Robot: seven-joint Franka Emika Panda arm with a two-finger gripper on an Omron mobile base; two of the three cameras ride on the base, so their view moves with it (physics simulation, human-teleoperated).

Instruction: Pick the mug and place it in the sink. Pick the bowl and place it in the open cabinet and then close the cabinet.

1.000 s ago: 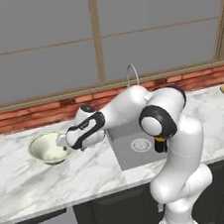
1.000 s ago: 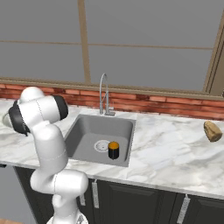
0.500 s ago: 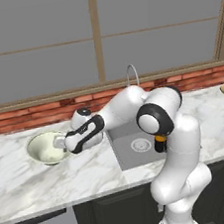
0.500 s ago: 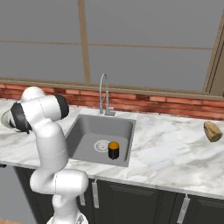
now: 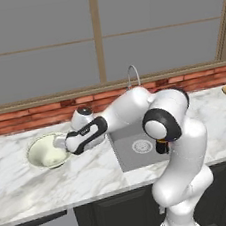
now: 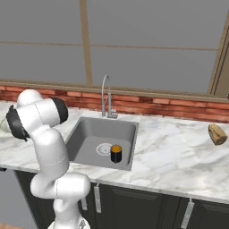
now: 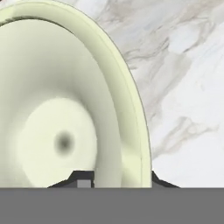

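Observation:
The pale cream bowl [image 5: 45, 153] sits on the marble counter left of the sink [image 5: 125, 156]. My gripper [image 5: 63, 142] reaches over its right rim. In the hand view the bowl [image 7: 57, 109] is very close, and its rim runs down between my two dark fingertips, one inside and one outside, both against it; the gripper [image 7: 122, 181] is shut on the rim. The mug [image 6: 116, 153], dark with an orange top, stands upright in the grey sink [image 6: 89, 134] beside the drain. The cabinet is out of view.
A chrome gooseneck faucet [image 6: 106, 96] rises behind the basin against the brick backsplash. A brown loaf [image 6: 217, 133] lies on the counter far right. Dark lower cabinet fronts run under the counter edge. My own arm spans the basin in the left base view.
The fingers have drawn together onto the bowl's right rim, and the hand has edged slightly left and down toward the bowl. The bowl has shifted slightly left; the mug has stayed in place.

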